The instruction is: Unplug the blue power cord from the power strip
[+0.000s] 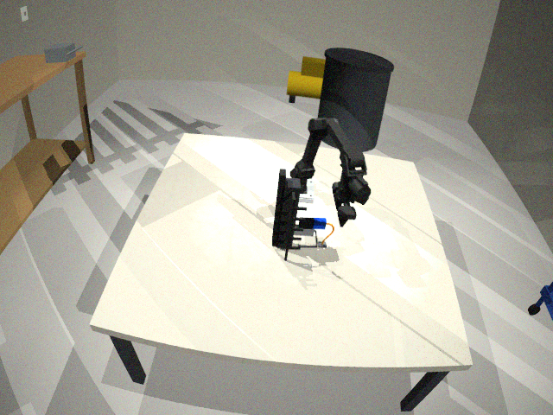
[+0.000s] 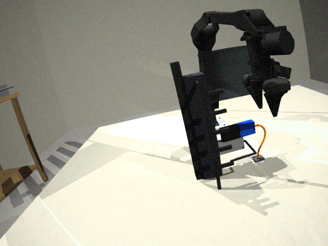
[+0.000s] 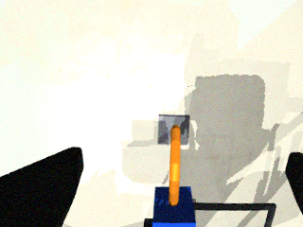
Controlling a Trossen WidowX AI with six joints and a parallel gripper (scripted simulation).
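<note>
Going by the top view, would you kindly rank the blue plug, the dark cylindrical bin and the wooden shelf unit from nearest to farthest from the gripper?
1. Blue plug: just below-left of the open gripper, not touching it.
2. Dark cylindrical bin: behind the arm, beyond the table's far edge.
3. Wooden shelf unit: far left, by the wall.

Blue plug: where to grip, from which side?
Grip the blue plug across its two flat side faces, coming down from above with the open gripper. It sticks out level from the power strip, and the orange cord leaves its rear end, so stay clear of that.
</note>
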